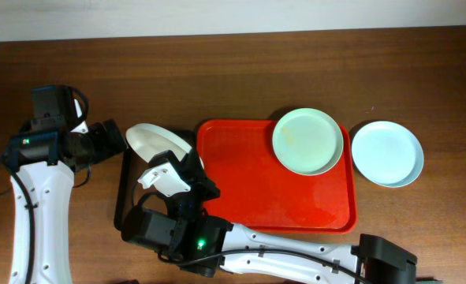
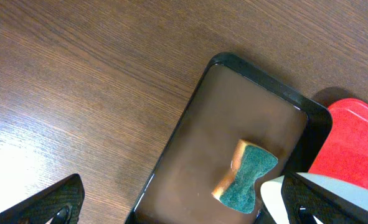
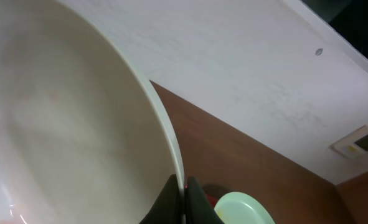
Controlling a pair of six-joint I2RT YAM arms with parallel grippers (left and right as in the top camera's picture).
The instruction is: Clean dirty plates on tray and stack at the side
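My right gripper [image 1: 187,162] is shut on the rim of the white plate [image 1: 152,140] and holds it tilted above the black tray, left of the red tray [image 1: 256,189]. In the right wrist view the fingers [image 3: 199,202] pinch that rim, and the white plate [image 3: 59,118] fills the left of the picture. The pale green plate [image 1: 307,140] lies on the red tray's far right corner. A pale blue plate [image 1: 386,152] rests on the table right of the tray. My left gripper [image 2: 184,202] hangs open at the left edge of the black tray, holding nothing.
A narrow black tray [image 2: 190,112] lies left of the red tray [image 2: 352,143] and holds a green and yellow sponge [image 2: 249,177]. The white plate's edge [image 2: 269,194] shows beside the left gripper's right finger. Bare wooden table lies all around.
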